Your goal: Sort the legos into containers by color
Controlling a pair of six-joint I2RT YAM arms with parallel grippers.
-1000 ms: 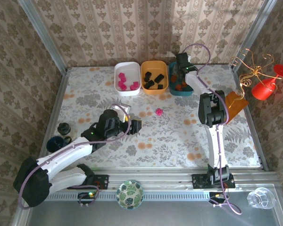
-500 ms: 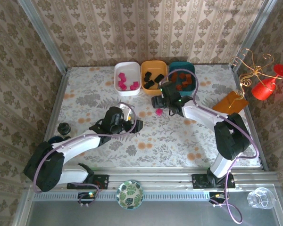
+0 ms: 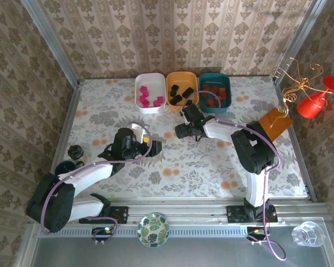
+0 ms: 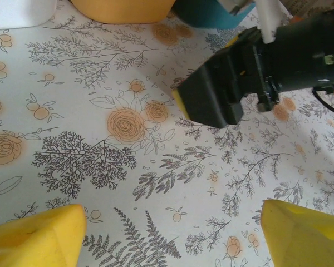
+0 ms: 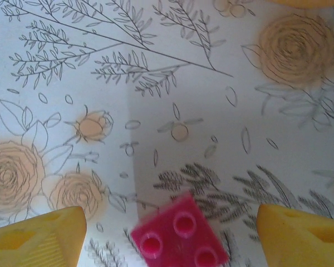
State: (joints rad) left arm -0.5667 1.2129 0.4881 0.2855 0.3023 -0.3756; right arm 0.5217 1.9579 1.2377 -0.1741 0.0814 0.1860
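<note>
The right wrist camera catches one pink brick (image 5: 180,233) lying studs-up on the flowered table (image 5: 156,67). It sits between the yellow right fingertips (image 5: 36,239) and clear of both, so that pincer is spread wide and pinches nothing. From above, the black body of the right gripper (image 3: 182,131) covers that same spot, just in front of the orange tray (image 3: 182,74).

The high view also shows the sorted load. Pink bricks (image 3: 146,100) lie in the white tray (image 3: 150,110), black bricks (image 3: 181,95) in the orange one, and orange-brown bricks (image 3: 210,99) in the teal tray (image 3: 214,75). The three trays stand side by side at the far edge.

The left wrist camera looks across the cloth at the right gripper's black housing, low over the table. The left fingertips (image 4: 36,239) are spread with only bare cloth between them.

The right arm rises from its base, bends at the elbow and reaches left across the table. The left arm lies low and stretches rightward. The left gripper (image 3: 156,148) points toward the right one, near it but apart.
</note>
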